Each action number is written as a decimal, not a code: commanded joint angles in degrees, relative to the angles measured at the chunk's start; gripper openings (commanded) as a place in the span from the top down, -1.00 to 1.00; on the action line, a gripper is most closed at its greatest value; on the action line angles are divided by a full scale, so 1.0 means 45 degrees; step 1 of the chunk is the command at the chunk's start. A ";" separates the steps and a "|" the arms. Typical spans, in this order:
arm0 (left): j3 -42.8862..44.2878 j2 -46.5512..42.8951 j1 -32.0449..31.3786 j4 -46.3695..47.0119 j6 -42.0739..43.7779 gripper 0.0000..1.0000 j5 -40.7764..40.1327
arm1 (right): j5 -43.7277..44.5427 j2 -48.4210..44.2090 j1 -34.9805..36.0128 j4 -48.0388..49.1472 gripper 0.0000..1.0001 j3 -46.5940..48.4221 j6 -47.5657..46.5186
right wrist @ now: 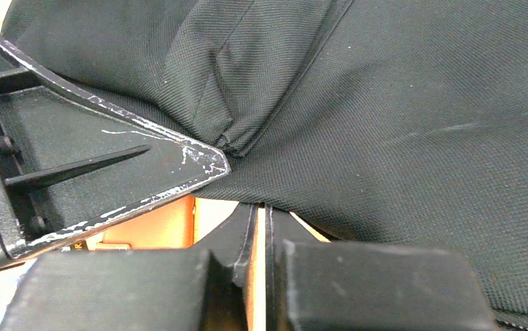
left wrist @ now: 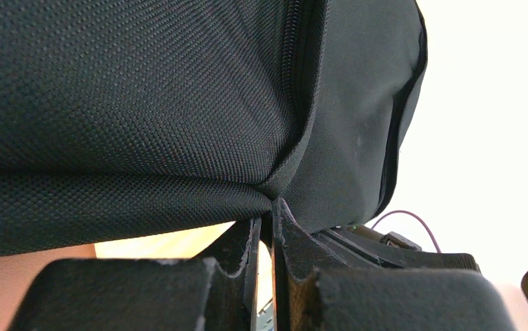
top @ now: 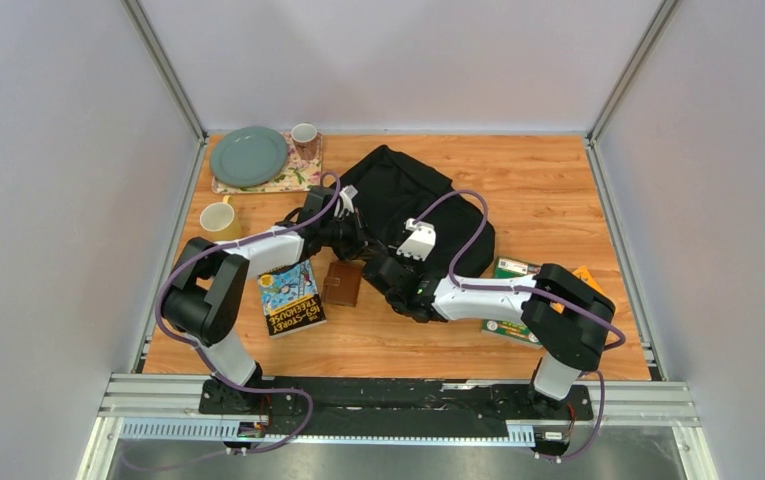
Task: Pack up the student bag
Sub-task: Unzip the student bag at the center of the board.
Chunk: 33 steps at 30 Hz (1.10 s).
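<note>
Orange-brown wooden tabletop (top: 558, 190) enclosed by 3 pale grey walls (top: 58, 200). At the far left corner lies a floral placemat (top: 298, 178) bearing a round grey-green plate (top: 248, 155) and a pinkish mug (top: 304, 138); a yellow cup (top: 220, 218) stands just in front. An illustrated paperback book (top: 291, 298) lies beside a small brown wallet (top: 343, 284). A flat green packet (top: 513, 268) is partly covered by the right arm.

The large black fabric backpack (top: 408, 195) lies at the table's centre, its woven cloth and a zip seam filling both wrist views. The left gripper (left wrist: 266, 214) pinches a fold of it, the jaws almost together. The right gripper (right wrist: 261, 210), jaws equally narrow, nips its lower edge.
</note>
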 commanded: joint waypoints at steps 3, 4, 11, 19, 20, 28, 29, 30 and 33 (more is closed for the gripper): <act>0.0465 -0.0622 -0.0112 -0.0962 0.0776 1.00 0.1242 | 0.1846 -0.0140 -0.0380 -0.0600 1.00 0.0180 -0.1142; 0.0485 -0.0583 -0.0112 -0.1098 0.0931 1.00 0.1184 | 0.1556 -0.0374 -0.0399 -0.0522 1.00 0.0140 -0.1261; 0.0758 -0.0465 -0.0015 -0.1587 0.1615 1.00 0.1027 | -0.0378 -0.1469 -0.0711 -0.0151 1.00 -0.0582 -0.1809; 0.0993 -0.0368 0.0297 -0.2621 0.2885 1.00 0.0442 | -0.4084 -0.2992 -0.2038 -0.0169 1.00 -0.1305 -0.2141; 0.0954 -0.0329 0.0337 -0.2623 0.2963 1.00 0.0441 | -0.4556 -0.3051 -0.2407 -0.0209 1.00 -0.1305 -0.2257; 0.0953 -0.0231 0.0903 -0.2778 0.3705 1.00 0.0539 | -0.7914 -0.3656 -0.3523 -0.0522 1.00 -0.1949 -0.2746; 0.1011 -0.0192 0.0903 -0.2895 0.3803 1.00 0.0461 | -0.8171 -0.3677 -0.3621 -0.0522 1.00 -0.2085 -0.2747; 0.1070 -0.0134 0.0942 -0.3032 0.3958 1.00 0.0344 | -0.8386 -0.3696 -0.3661 -0.0522 1.00 -0.2144 -0.2805; 0.1168 -0.0016 0.1098 -0.3053 0.4057 1.00 0.0479 | -0.9363 -0.3735 -0.3778 -0.0735 1.00 -0.2203 -0.3058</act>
